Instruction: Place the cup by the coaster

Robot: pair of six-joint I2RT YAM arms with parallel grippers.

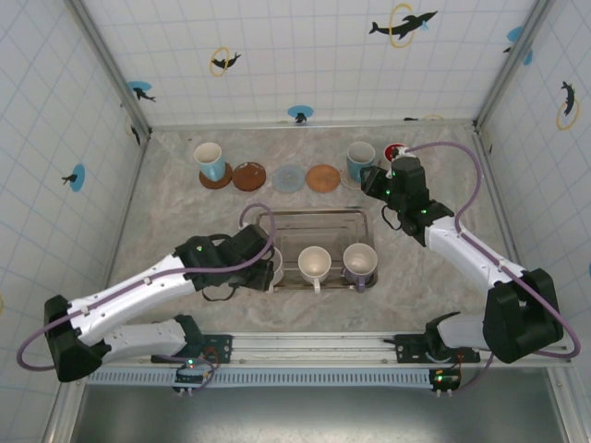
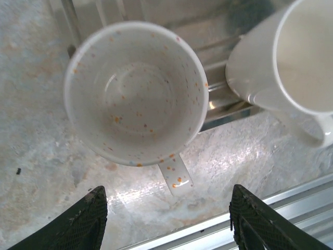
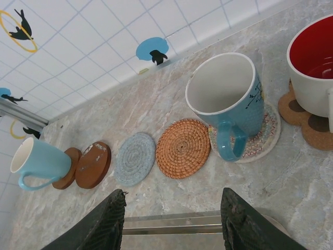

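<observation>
Firstly, item one: my left gripper (image 2: 167, 188), fingers spread and holding nothing, hung low over the speckled cup (image 2: 135, 94). One finger stood on each side of its handle, lined up, I judged, for a grasp there. That cup, the one to be moved, stood upright at the left end of the metal tray (image 1: 314, 217), handle toward me.

Item two: a cream cup (image 1: 314, 265) and a darker cup (image 1: 360, 261), upright in the same tray.

Item three, back row: a pale blue cup (image 3: 39, 161) at its own coaster. Next came a brown coaster (image 3: 92, 164), a grey-blue coaster (image 3: 135, 158) and a woven orange coaster (image 3: 182, 148), all bare and so free to receive. Last were a blue cup (image 3: 226, 99) and a red-lined cup (image 3: 312, 62), each on a mat.

Item four: my right gripper (image 3: 173, 191), fingers apart and empty, hung near the blue cup.
</observation>
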